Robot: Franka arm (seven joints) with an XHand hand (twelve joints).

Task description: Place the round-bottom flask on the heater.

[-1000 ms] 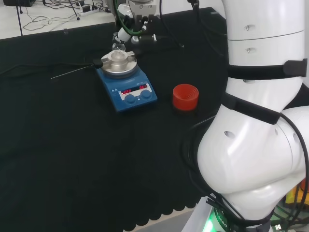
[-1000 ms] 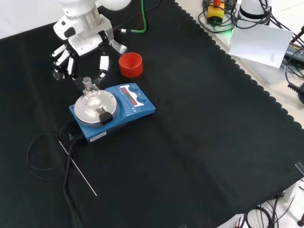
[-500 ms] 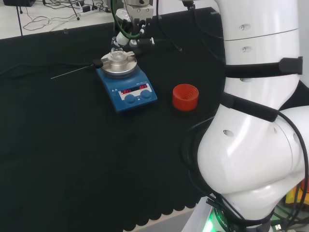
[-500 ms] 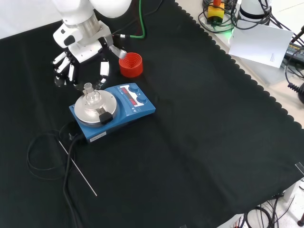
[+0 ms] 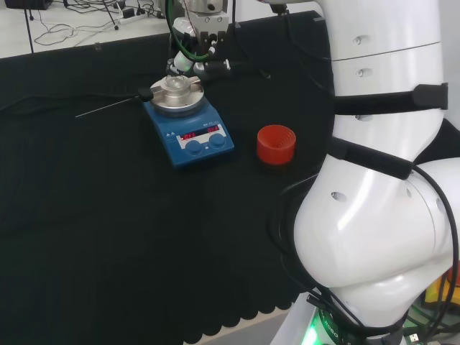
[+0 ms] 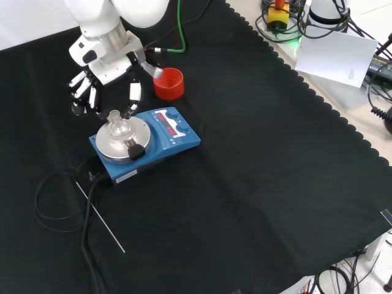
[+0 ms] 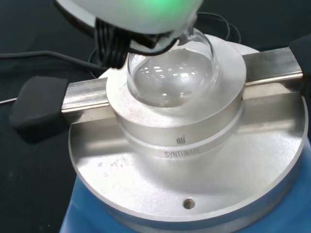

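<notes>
Clear flask [image 6: 118, 126] seated on blue heater [image 6: 144, 143]; hand [image 6: 104, 78] just above, fingers relaxed; red ring [image 6: 168, 83] nearby.

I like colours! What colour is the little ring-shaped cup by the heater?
Red, clearest in the front view.

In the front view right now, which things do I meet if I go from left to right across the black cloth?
Coiled black cable → thin metal rod → round-bottom flask on the heater → red ribbed stand → white paper at the right edge.

Probably a lab, blue heater [image 6: 147, 144], glass flask [image 6: 119, 127], cables [image 6: 334, 15] around
</notes>
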